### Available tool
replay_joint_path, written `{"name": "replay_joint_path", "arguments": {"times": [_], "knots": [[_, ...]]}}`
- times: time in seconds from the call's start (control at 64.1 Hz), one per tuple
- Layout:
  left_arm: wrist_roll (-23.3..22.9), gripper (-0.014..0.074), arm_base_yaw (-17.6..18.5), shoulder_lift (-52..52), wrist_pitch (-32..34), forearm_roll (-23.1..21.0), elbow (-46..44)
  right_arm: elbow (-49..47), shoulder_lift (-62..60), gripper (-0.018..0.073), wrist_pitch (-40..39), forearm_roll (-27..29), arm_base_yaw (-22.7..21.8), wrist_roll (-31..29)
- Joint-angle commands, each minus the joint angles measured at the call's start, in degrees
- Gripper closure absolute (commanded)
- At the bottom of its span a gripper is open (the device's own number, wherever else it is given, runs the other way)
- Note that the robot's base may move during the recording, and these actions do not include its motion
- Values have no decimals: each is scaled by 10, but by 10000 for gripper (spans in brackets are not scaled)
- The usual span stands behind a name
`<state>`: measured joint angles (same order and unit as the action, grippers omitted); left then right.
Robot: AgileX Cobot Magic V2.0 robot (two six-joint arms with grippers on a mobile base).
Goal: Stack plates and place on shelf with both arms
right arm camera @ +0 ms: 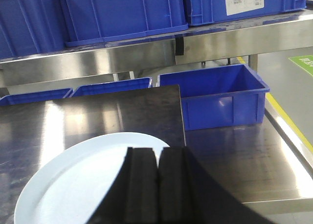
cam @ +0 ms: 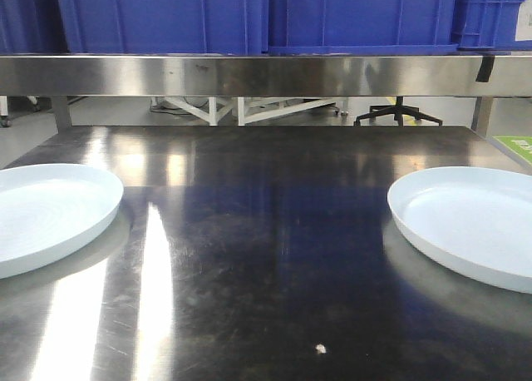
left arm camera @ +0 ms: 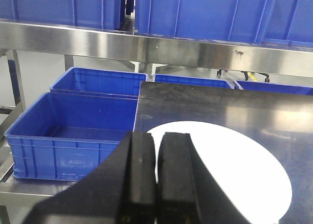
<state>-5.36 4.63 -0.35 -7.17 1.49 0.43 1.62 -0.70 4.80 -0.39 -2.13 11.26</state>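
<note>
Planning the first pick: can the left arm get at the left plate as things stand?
Probably yes. The left tool sits by the near rim of the left plate, and nothing lies on it or between them. The jaws are shut, so they must open first.

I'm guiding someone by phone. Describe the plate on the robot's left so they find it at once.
Find the dark steel tabletop below the shelf of blue plastic bins. At its left end lies a round, pale blue-white shallow plate. Its identical twin sits at the right end; only side separates them.
</note>
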Motion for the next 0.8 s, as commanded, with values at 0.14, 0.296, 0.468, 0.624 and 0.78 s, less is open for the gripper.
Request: {"name": "replay_joint_path", "arguments": {"times": [0.14,0.296,0.468,0.624,0.78], "knots": [[-5,511,0,-10,53,-5,2,1,-10,524,-51,-2,-3,-5],[-5,511,0,-10,53,-5,2,1,-10,524,-51,-2,-3,-5],[-5,511,0,-10,53,-5,2,1,-10,524,-51,-2,-3,-5],[-5,511,0,-10,53,-5,2,1,-10,524,-51,-2,-3,-5],[-5,511,0,-10,54,17,2,1,-10,524,-51,-2,-3,-5]]}}
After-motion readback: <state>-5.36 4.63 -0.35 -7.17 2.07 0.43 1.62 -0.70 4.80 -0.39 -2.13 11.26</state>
